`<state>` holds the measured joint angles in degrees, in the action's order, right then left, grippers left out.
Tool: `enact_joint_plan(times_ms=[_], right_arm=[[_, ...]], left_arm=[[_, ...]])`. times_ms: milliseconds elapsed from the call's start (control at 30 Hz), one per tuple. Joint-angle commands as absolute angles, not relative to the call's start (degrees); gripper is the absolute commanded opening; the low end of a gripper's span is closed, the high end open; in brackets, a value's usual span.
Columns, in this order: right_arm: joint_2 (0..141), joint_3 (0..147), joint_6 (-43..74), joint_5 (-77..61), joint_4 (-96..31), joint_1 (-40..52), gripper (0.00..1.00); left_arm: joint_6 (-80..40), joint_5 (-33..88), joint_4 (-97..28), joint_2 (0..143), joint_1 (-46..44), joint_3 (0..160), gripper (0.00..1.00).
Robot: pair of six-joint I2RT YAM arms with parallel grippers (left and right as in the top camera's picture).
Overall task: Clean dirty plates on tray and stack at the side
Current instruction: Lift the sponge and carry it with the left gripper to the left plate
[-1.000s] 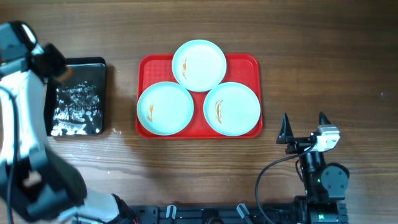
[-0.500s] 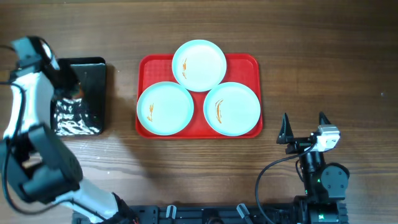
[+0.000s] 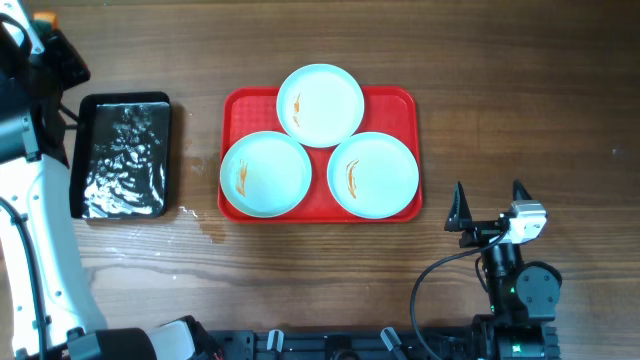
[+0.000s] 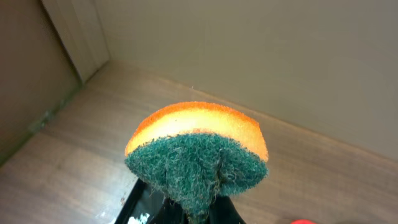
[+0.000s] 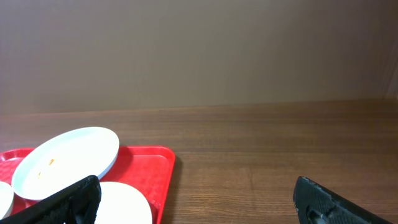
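L tool [image 4: 200,214] swung up off black tray [image 3: 125,155]. R tool [image 3: 489,208] nearest, spread, idle; mid surface [image 3: 500,100] red tray [image 3: 400,105] holds 3 plates [image 3: 320,105], all smeared, none wiped/stacked yet; far-left corner L tool pinching sponge [image 4: 198,155], so task barely begun, all 3 left

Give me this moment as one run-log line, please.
left jaws: shut on sponge | right jaws: open | plates: three, smeared, on red tray | stacked: none
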<state>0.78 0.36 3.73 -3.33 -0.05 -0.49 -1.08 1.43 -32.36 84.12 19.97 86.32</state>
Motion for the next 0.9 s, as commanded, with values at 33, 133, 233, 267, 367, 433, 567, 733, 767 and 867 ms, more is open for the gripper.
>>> enact_joint_plan(times_ms=[33,133,233,267,367,433,567,733,767,867], right_arm=[[0.27,0.3,3.03,-2.52,0.08,-0.84,1.0],[0.27,0.3,3.01,-2.52,0.1,-0.84,1.0],[0.27,0.3,3.01,-2.52,0.1,-0.84,1.0],[0.27,0.3,3.01,-2.52,0.1,-0.84,1.0],[0.27,0.3,3.01,-2.52,0.08,-0.84,0.99],[0.27,0.3,3.01,-2.52,0.1,-0.84,1.0],[0.27,0.3,3.01,-2.52,0.1,-0.84,1.0],[0.27,0.3,3.01,-2.52,0.1,-0.84,1.0],[0.27,0.3,3.01,-2.52,0.1,-0.84,1.0],[0.27,0.3,3.01,-2.5,0.08,-0.82,1.0]], left_arm=[[0.03,1.58,-34.02,95.04,20.88,78.06,0.04],[0.12,-1.85,-35.4,101.38,21.28,76.25,0.04],[1.1,-1.43,-36.14,99.96,20.6,79.11,0.04],[1.1,-1.06,-36.42,98.91,20.21,80.4,0.04],[1.08,1.89,-35.57,93.78,18.72,85.67,0.04],[1.08,2.74,-33.5,90.11,17.5,87.83,0.04],[1.13,1.78,-31.81,85.69,16.53,88.14,0.04],[1.1,1.52,-39.18,90.13,18.02,84.12,0.04],[1.1,1.17,-39.64,91.74,18.26,82.37,0.04],[1.15,-1.54,-42.52,96.18,18.85,80.14,0.04]])
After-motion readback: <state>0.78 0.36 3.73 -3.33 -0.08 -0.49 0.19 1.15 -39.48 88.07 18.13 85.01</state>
